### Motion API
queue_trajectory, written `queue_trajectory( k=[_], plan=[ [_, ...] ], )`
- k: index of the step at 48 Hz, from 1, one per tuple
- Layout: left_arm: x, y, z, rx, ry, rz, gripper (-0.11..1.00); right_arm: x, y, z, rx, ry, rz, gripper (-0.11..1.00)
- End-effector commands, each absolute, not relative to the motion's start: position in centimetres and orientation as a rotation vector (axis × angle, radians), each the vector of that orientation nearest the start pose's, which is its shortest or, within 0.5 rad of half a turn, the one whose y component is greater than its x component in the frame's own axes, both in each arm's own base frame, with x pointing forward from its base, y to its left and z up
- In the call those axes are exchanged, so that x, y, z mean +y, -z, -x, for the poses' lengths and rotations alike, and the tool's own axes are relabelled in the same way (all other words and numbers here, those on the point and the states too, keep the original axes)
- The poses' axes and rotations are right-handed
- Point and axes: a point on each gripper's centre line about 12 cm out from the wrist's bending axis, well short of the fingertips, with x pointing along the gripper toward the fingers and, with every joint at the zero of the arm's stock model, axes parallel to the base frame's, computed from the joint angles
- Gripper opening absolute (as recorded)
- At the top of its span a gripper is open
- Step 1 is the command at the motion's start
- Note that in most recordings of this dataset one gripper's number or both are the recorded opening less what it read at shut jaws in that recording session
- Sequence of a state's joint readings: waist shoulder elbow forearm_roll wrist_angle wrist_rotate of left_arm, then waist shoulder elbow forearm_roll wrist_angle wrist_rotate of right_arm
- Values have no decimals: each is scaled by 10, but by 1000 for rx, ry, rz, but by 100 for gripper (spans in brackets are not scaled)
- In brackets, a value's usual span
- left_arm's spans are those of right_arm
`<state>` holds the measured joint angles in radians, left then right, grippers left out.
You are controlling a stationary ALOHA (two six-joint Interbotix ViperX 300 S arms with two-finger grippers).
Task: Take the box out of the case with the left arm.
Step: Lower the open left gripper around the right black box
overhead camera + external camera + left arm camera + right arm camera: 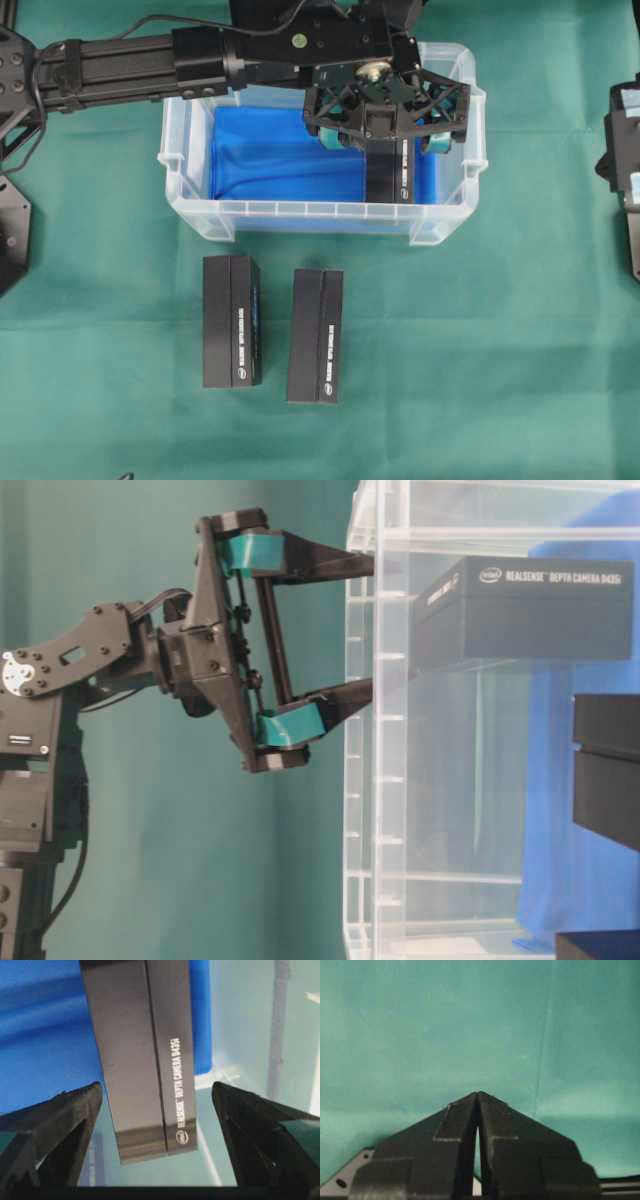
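Note:
The clear case (300,209) stands at the top middle of the green table, its floor lined with blue cloth (260,150). A black box (390,172) with white lettering lies in its right part. The left arm reaches in from the left, and its gripper (385,140) hovers open above the box's far end. In the left wrist view the box (145,1050) lies between the two spread fingers (75,1110), with a gap on each side. From table level the left gripper (372,628) stands at the case's rim (365,780), short of the box (530,610). The right gripper (478,1094) is shut and empty over green cloth.
Two more black boxes (232,320) (315,335) lie side by side on the green cloth in front of the case. The right arm (622,150) is parked at the right edge. The left arm's base (15,120) fills the far left.

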<state>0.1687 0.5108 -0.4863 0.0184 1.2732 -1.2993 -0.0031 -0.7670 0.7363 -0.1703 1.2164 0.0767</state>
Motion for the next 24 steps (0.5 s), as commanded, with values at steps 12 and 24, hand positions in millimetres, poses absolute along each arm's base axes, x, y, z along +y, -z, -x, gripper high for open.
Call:
queue_trajectory(
  k=[12,24],
  plan=[
    [95,-262,-518,934,-940,1201,89,-20,-289,-180,1168,154,80,3],
    [97,-254,-516,944,-948,1197,89,-20,-289,-180,1168,154,80,3]
  ],
)
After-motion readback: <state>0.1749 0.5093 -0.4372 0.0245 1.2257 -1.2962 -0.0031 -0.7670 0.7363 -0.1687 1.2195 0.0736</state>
